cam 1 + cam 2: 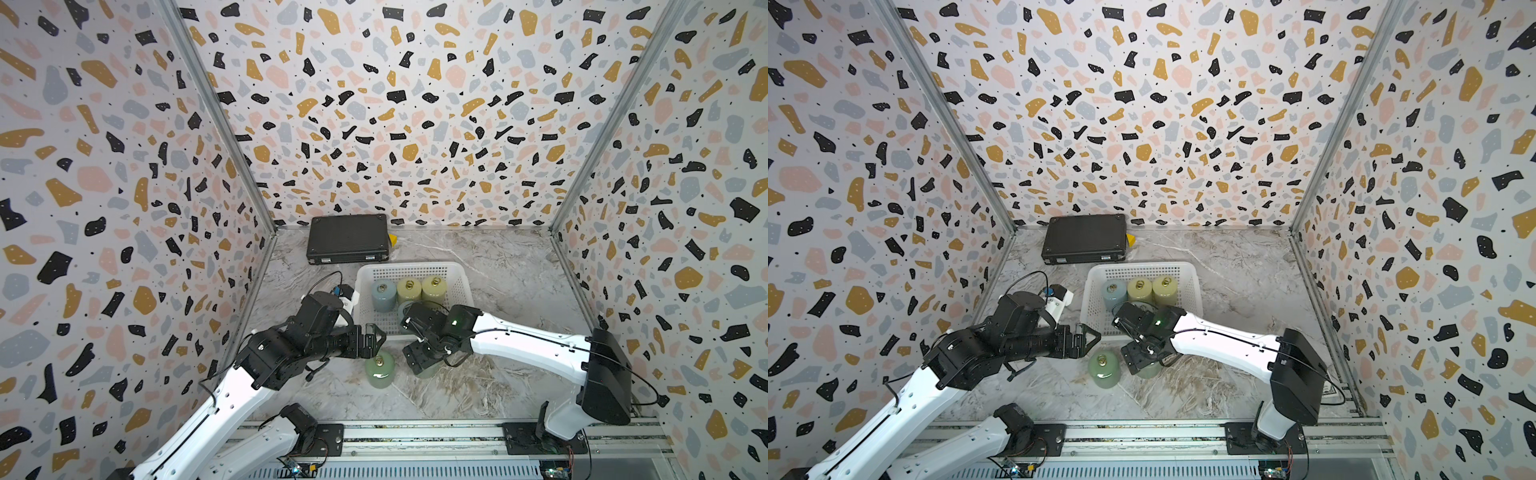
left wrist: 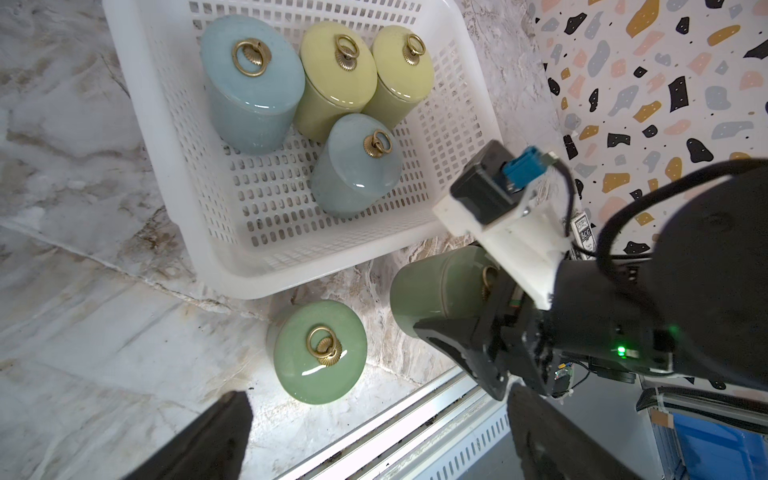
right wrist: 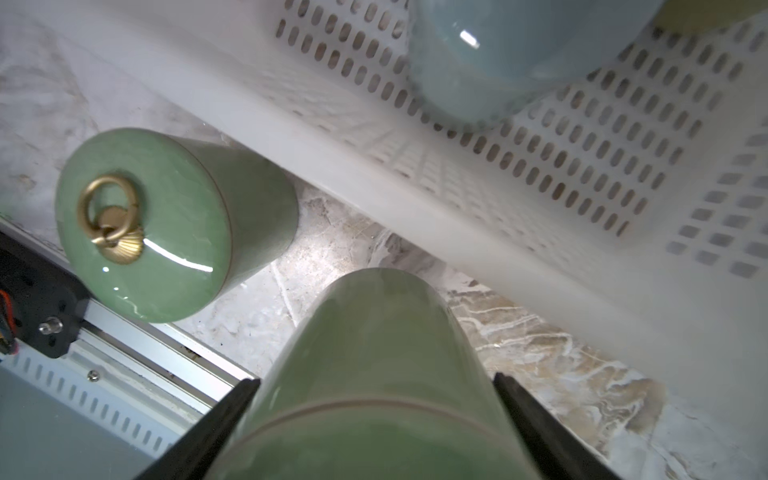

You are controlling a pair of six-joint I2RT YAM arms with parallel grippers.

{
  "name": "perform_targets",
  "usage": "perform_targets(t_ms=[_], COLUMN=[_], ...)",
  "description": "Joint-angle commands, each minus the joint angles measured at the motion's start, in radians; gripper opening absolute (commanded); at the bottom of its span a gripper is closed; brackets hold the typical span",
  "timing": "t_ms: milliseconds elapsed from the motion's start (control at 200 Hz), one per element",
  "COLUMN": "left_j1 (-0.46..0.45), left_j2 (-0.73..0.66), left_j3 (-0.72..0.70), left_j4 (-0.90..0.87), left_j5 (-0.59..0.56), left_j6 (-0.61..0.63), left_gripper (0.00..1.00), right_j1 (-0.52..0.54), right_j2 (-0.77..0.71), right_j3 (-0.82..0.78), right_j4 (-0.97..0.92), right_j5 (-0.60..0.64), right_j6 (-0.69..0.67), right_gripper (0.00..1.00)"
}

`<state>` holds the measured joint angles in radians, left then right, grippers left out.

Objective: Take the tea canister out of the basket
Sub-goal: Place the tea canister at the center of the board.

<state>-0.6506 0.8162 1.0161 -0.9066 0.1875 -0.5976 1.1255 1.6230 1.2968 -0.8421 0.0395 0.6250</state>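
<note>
being held roughly upright between the jaws of the right pincer (image 3: 376, 378), the green tea canister (image 3: 374, 328) is recorded outside the basket (image 2: 232, 266), just beside its near wall, over the tabletop (image 2: 83, 332); the left pincer (image 2: 376, 390) is noted wide open and empty nearby.

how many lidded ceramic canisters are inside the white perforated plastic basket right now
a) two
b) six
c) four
c: the left wrist view shows two pale blue ceramic canisters and two yellow ceramic canisters inside the white perforated plastic basket; the two green ceramic canisters are outside it.
</note>
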Motion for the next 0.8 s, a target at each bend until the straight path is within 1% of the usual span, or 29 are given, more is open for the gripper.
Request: perform_targets(t_ms=[0,145,531,796], left_j1=[0.005,0.005,0.005,0.005], left_j2=[-0.026,-0.032,-0.054,-0.054], left_j3=[-0.017,-0.025,-0.034,-0.034], left_j4=[-0.014,-0.018,-0.04,-0.039], left_j5=[0.012,0.017,0.01,0.007], left_j6=[-0.008,-0.011,-0.015,-0.016], left_gripper=[1.0,1.0,1.0,1.0], right_j1=[0.018,0.024,0.025,0.025], right_j2=[-0.007,0.038,0.089,0.124], right_j3=[0.033,0.029,-0.045,-0.045], right_j4=[0.034,0.047,0.141,0.156], right_j5=[0.019,0.034,0.069,0.057], right_j6=[0.015,0.007,0.013,0.006], right_gripper=[0.77,0.77,0.78,0.8])
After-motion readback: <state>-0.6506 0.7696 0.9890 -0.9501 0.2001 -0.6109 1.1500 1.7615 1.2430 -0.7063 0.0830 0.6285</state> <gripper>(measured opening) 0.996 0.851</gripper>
